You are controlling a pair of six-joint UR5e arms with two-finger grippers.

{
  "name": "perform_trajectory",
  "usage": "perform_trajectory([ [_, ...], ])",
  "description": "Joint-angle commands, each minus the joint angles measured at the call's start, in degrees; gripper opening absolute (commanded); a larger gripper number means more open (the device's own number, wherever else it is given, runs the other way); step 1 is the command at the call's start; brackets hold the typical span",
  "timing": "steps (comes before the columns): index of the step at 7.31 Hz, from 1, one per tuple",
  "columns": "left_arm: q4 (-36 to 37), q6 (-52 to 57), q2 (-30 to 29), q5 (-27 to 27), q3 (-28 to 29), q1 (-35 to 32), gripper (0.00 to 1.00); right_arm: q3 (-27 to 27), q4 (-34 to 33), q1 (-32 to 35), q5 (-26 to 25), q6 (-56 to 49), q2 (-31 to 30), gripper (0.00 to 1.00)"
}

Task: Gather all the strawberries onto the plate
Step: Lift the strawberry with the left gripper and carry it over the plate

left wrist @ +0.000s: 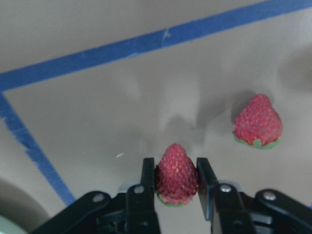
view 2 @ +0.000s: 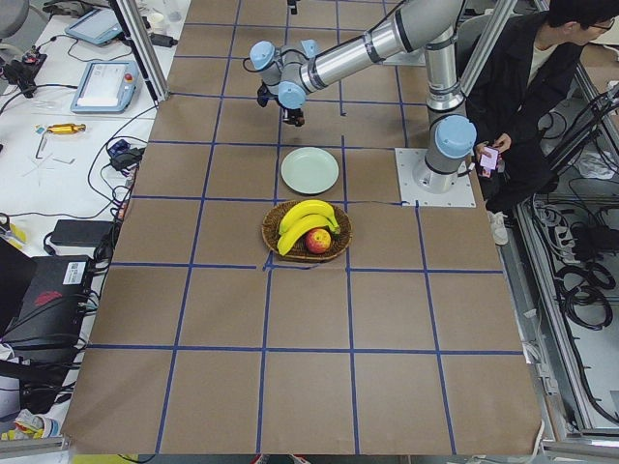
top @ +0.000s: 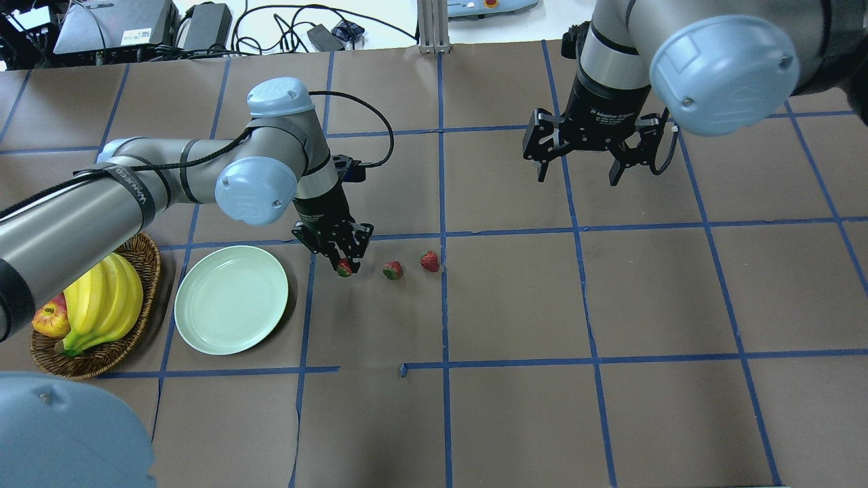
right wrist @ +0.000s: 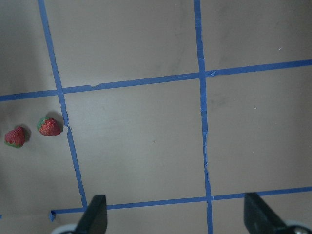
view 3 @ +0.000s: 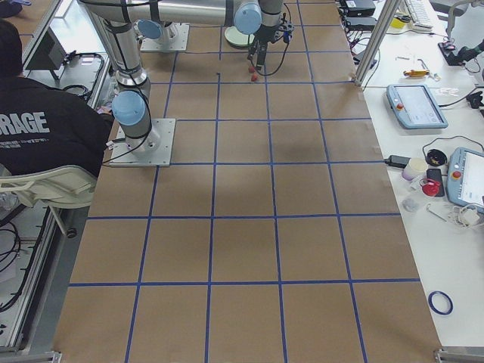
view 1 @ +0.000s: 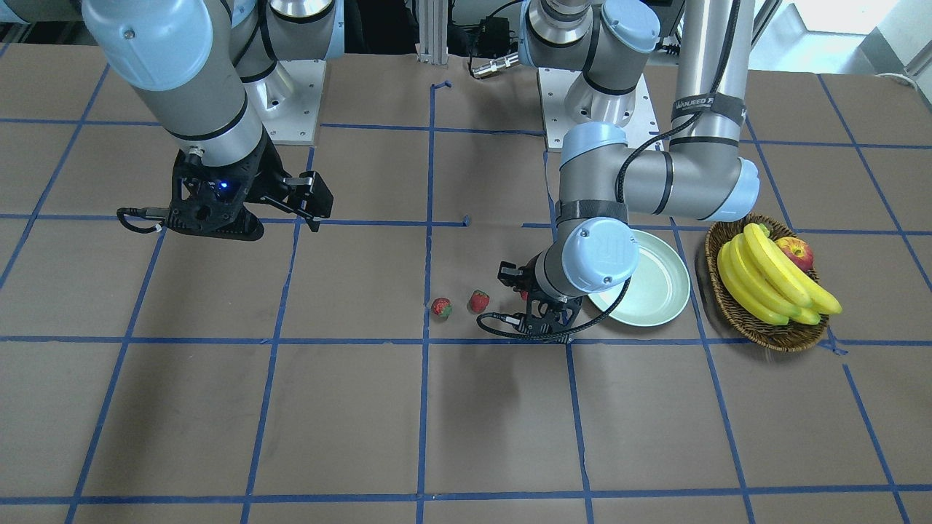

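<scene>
Left gripper: both fingers press against the sides of a small red strawberry with a green cap. Call it the first strawberry. The jaws are clenched on it. Cannot tell whether the fruit is clear of the brown paper-covered table.

Views compared:
- Left wrist view shows the grip close up. The middle strawberry lies beyond it to the right, apart from the fingers.
- Overhead view alone shows the whole row: first, middle, then the third strawberry, which sits just beside a line of blue tape.
- Front-facing view: the left wrist hides nearly all of the held fruit, so only a red sliver shows.
- Right wrist view catches only the two loose strawberries, at its far left edge.

The round, pale mint-green glossy plate sits on the table near the left gripper. It lies between the gripper and a brown wicker basket holding yellow bananas and a red-yellow apple. All three strawberries are outside the plate.

Left arm: the forearm comes in low from the overhead view's left and passes above the basket. The wrist is bent down, with the gripper pointing at the table.

Right gripper: fingers spread wide, released. The right arm holds it high, pointing down, well apart from the strawberries.
</scene>
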Motion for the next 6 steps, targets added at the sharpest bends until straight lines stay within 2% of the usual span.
perform_trajectory([
  [1,-6.8,1.9,3.0,5.32,3.18,1.63,0.0,0.0,-0.39,-0.03,-0.19,-0.14,0.0,1.0],
  [3,-10.04,11.17,3.62,10.51,2.83,6.01,0.0,0.0,-0.39,-0.03,-0.1,-0.23,0.0,1.0],
  [4,-12.25,16.71,3.1,17.07,2.31,6.73,0.0,0.0,-0.39,-0.03,-0.1,-0.14,0.0,1.0],
  [5,-11.22,18.94,2.05,20.44,-0.22,7.78,0.0,0.0,-0.3,-0.03,-0.1,-0.14,0.0,1.0],
  [6,-8.52,19.31,1.52,20.48,-2.51,8.23,0.0,0.0,-0.3,-0.03,-0.1,0.03,0.0,1.0],
])
